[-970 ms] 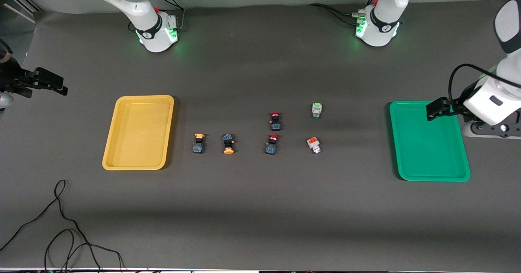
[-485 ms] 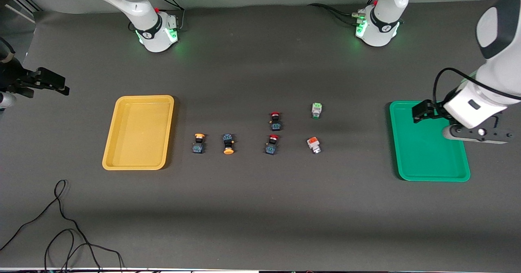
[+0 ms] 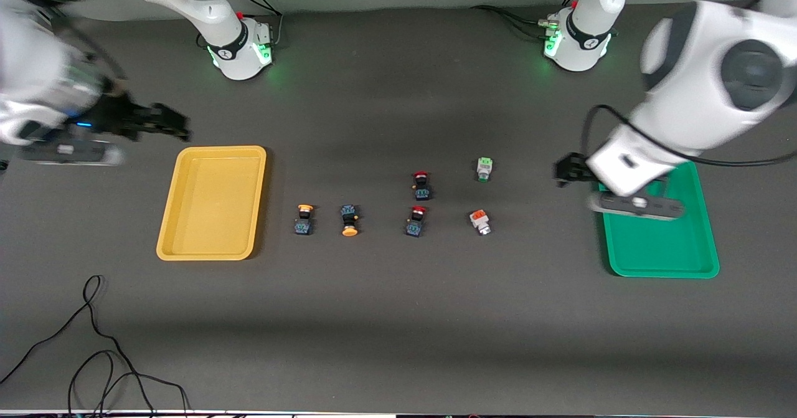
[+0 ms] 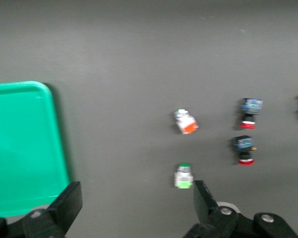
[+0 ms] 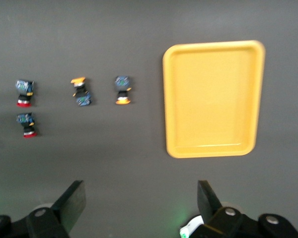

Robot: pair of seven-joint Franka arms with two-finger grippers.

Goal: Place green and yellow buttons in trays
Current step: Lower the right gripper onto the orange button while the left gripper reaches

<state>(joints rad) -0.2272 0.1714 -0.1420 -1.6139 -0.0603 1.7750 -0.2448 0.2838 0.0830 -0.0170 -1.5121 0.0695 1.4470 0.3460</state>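
Front view inspection: six task buttons lie on the dark worktop (image 3: pixel 398 318), none in a tray. One yellow-capped button (image 3: pixel 304 219) and a second yellow-capped button (image 3: pixel 349 220) lie side by side near the yellow tray (image 3: pixel 180 243), toward the right arm's end. The green-tipped grey button (image 3: pixel 484 169) and the orange-tipped grey button (image 3: pixel 479 221) lie toward the left arm's end, the orange-tipped one nearer the front camera. Between the two pairs lie two red-capped buttons (image 3: pixel 421 184), the second (image 3: pixel 416 220) nearer the camera. The green tray (image 3: pixel 660 262) sits at the left arm's end, well apart from every button; both trays hold nothing.

Left claw (image 3: pixel 563 172) hangs over bare worktop just beside the green tray's edge, on the side of the grey buttons, fingers spread wide and holding nothing. The left wrist view confirms this: its fingers (image 4: pixel 69 206) stand apart, with the green-tipped grey button (image 4: pixel 184 176) between them lower down on the worktop, untouched.

Right claw (image 3: pixel 168 122) hangs over worktop beside the yellow tray's corner nearest the right arm's base, fingers likewise spread and empty. The right wrist view shows the yellow tray (image 5: pixel 213 148) and both yellow-capped buttons (image 5: pixel 81 92) (image 5: pixel 122 89) below.

A black cable (image 3: pixel 93 343) lies loose at the worktop's near corner.
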